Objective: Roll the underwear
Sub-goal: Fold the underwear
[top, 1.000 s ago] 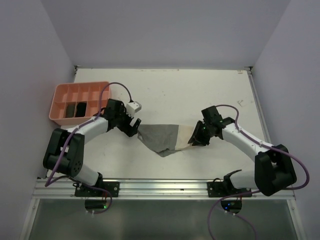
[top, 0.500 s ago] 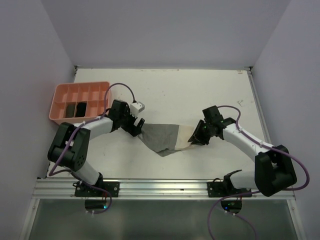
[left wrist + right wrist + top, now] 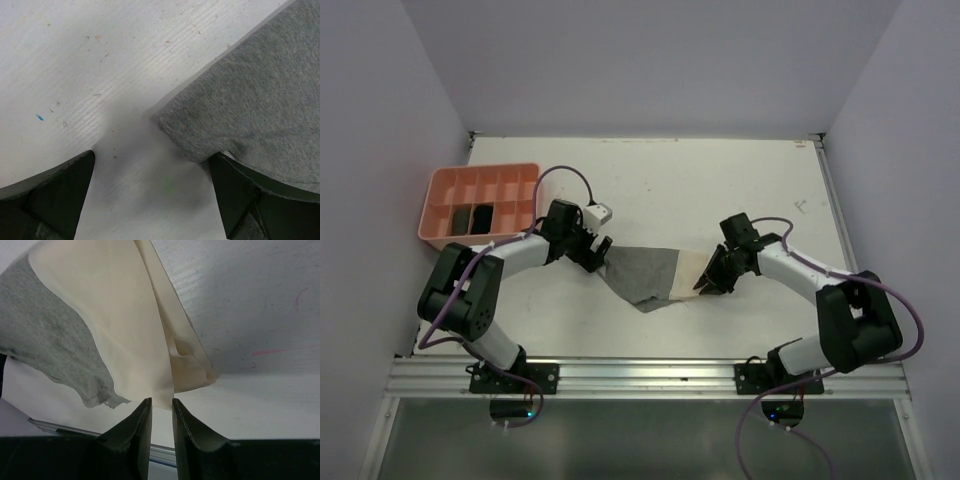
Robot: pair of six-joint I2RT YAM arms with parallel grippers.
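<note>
A grey and cream underwear (image 3: 650, 272) lies spread flat mid-table. My left gripper (image 3: 596, 254) is wide open at its left corner. In the left wrist view, that grey corner (image 3: 250, 100) reaches between the spread jaws, with the left gripper (image 3: 152, 160) low over the table. My right gripper (image 3: 705, 283) is at the cream right end. In the right wrist view, the right gripper (image 3: 161, 402) has its jaws a narrow gap apart. The cream edge (image 3: 130, 330) lies just at their tips, with table showing between them. Two black rolls (image 3: 470, 217) sit in the tray.
A pink compartment tray (image 3: 432, 205) stands at the left edge of the table, behind the left arm. Purple walls close in the left, back and right sides. A metal rail (image 3: 640, 375) runs along the near edge.
The left gripper has moved right, up to the cloth's left corner. The right gripper's jaws have narrowed, and it has shifted slightly left at the cream end.
</note>
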